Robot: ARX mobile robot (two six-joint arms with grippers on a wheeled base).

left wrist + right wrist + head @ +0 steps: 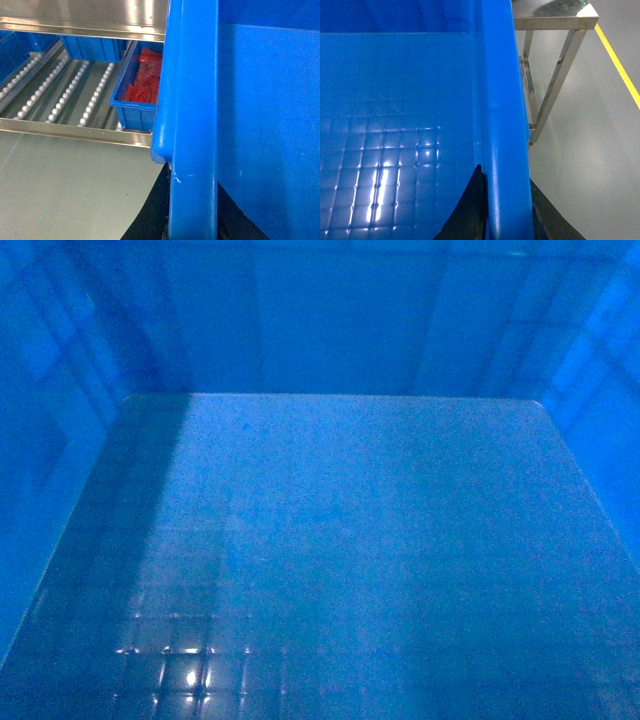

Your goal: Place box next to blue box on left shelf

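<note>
The box (350, 540) fills the head view: deep bright-blue walls and a glossy floor with a faint grid. My left gripper (194, 205) is shut on the box's (270, 125) thick left rim, a black finger (155, 210) on either side of it. My right gripper (506, 205) is shut on the box's (395, 100) right rim in the same way. Beyond the left rim, a smaller blue box (137, 102) holding red items sits on the roller shelf (65, 90). Roller lanes lie bare to its left.
A steel shelf level (85, 20) hangs above the roller lanes, with a metal front rail (65, 131) below. More blue bins (92, 47) stand at the back of the shelf. A steel table (555, 30) and a yellow floor line (617, 60) are to the right.
</note>
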